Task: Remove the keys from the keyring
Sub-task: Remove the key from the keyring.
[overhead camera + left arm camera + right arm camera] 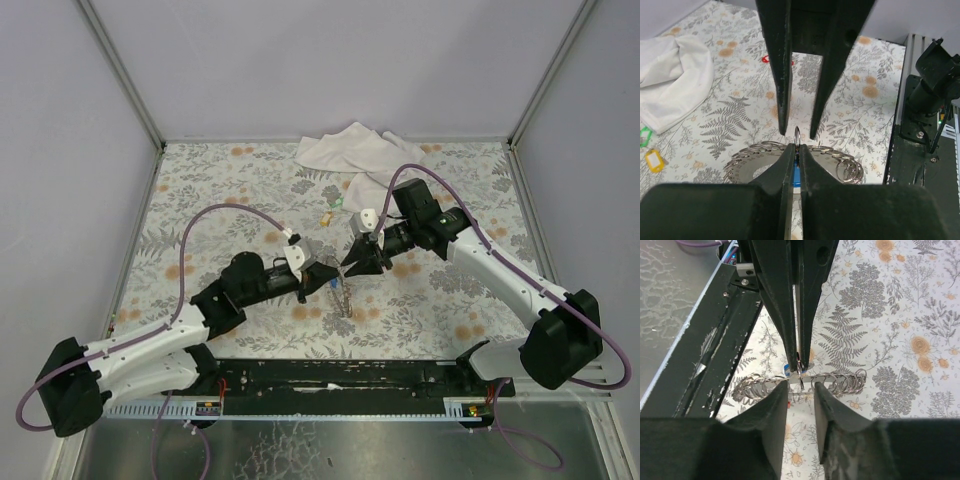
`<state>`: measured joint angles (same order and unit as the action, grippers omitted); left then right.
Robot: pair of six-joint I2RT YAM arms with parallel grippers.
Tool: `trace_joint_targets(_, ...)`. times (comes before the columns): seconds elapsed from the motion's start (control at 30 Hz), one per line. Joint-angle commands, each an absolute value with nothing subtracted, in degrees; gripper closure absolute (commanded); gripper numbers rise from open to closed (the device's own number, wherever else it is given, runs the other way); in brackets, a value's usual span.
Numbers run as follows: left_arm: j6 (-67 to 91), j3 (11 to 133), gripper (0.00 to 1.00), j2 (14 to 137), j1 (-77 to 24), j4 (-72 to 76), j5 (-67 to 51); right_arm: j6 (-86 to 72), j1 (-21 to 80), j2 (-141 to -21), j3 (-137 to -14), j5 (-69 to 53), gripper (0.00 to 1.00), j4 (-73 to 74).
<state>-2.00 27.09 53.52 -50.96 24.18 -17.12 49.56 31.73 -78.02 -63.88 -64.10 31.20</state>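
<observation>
Two arms meet mid-frame in the overhead view, wrists angled down toward each other. The left end effector [796,149] is pinched tight on a ring of the keyring [840,382], with a blue key [796,176] below its tips. The right end effector [801,387] stands parted astride the chain. The keyring sits just below centre of the overhead view, over the fern-patterned tabletop [220,190], with a white cloth [350,150] crumpled at top centre
</observation>
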Motion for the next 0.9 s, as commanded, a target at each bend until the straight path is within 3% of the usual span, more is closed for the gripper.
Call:
trace_joint_targets(0.0,-4.94,35.91,1.0,53.95,-50.81,8.65,-15.3,51.14,31.82,-76.89,-64.69,-63.54,0.6,30.9)
trace_joint_targets(0.1,-5.74,40.95,1.0,55.67,-50.8,-0.31,-15.88,52.08,31.77,-76.49,-64.86,-63.09,0.51,31.52)
trace_joint_targets(0.2,-6.72,45.53,1.0,57.42,-50.89,-7.74,-16.14,52.14,31.77,-76.62,-65.03,-63.79,0.48,31.7)
trace_joint_targets(0.53,-10.06,56.43,1.0,61.63,-51.09,-21.31,-17.8,47.77,31.02,-76.44,-64.47,-68.62,0.47,28.64)
trace_joint_targets(0.87,-11.0,63.2,1.0,65.37,-51.16,-26.83,-18.89,37.1,31.11,-76.38,-59.97,-75.56,0.5,16.69)
